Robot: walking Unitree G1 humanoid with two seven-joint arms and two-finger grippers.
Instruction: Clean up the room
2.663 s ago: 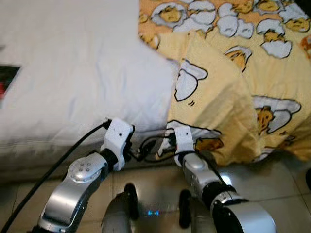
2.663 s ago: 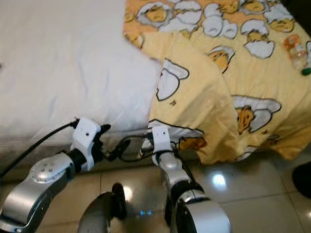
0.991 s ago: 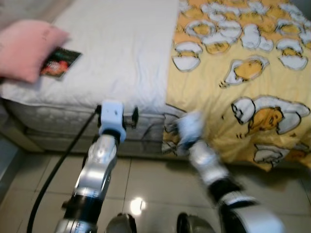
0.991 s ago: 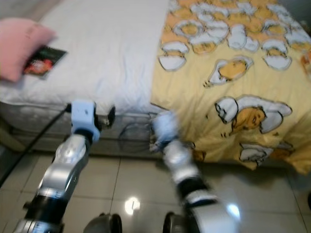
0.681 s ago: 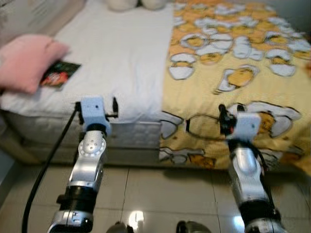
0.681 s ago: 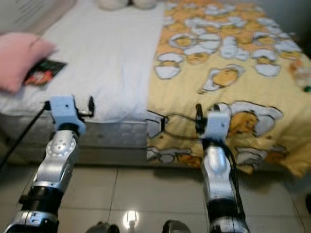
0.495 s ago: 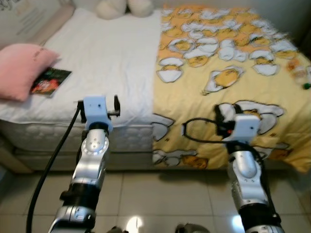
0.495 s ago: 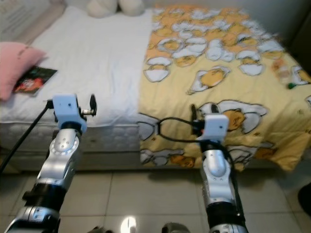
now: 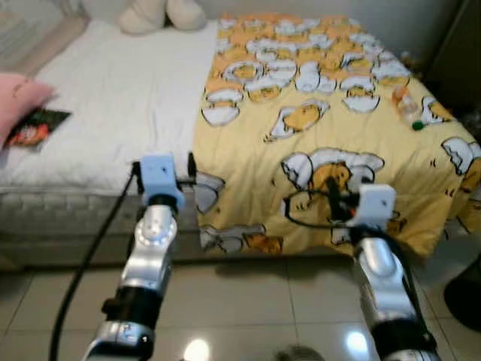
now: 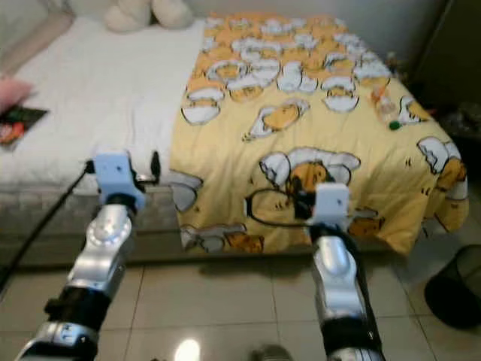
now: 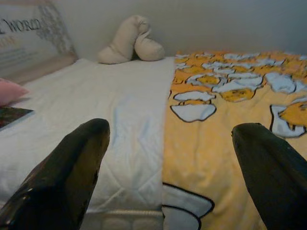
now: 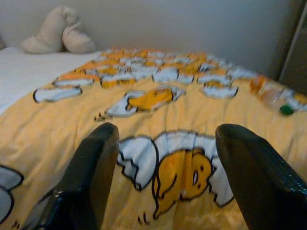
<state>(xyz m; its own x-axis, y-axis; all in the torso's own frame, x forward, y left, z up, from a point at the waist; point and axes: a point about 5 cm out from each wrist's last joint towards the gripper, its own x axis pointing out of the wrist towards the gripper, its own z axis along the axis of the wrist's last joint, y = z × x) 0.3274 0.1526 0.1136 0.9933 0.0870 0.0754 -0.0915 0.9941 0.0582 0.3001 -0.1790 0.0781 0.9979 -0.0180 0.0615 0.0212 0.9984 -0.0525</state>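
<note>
Before us stands a bed [image 9: 90, 113] with a white sheet, its right half covered by a yellow blanket [image 9: 316, 128] printed with cartoon eggs. We hold both arms raised toward the near edge of the mattress. Our left gripper [image 11: 168, 167] sits at about 9 o'clock from the middle of the head view, just in front of the line where white sheet meets yellow blanket; its fingers [image 11: 72, 172] are spread wide apart and grasp nothing. Our right gripper [image 12: 163, 177] sits at about 3 o'clock, over the part of the blanket that hangs down the bed's side; its fingers [image 12: 93, 177] are likewise spread wide, with nothing between them.

On the blanket toward 2 o'clock lies a small clear bottle [image 9: 403, 105] with orange contents and a green cap, on its side and well apart from both grippers. At 9 o'clock, near the bed's left edge, a dark flat packet [image 9: 34, 128] with red print lies on the sheet, touching the edge of a pink pillow [image 9: 19, 98]. At 12 o'clock, against the wall at the head of the bed, rests a beige plush cushion [image 9: 154, 13]. A tiled floor [image 9: 248, 301] runs along the near side of the bed, and a dark round object [image 10: 455, 289] stands on it at about 4 o'clock, beyond the bed's corner; we cannot tell what it is.
</note>
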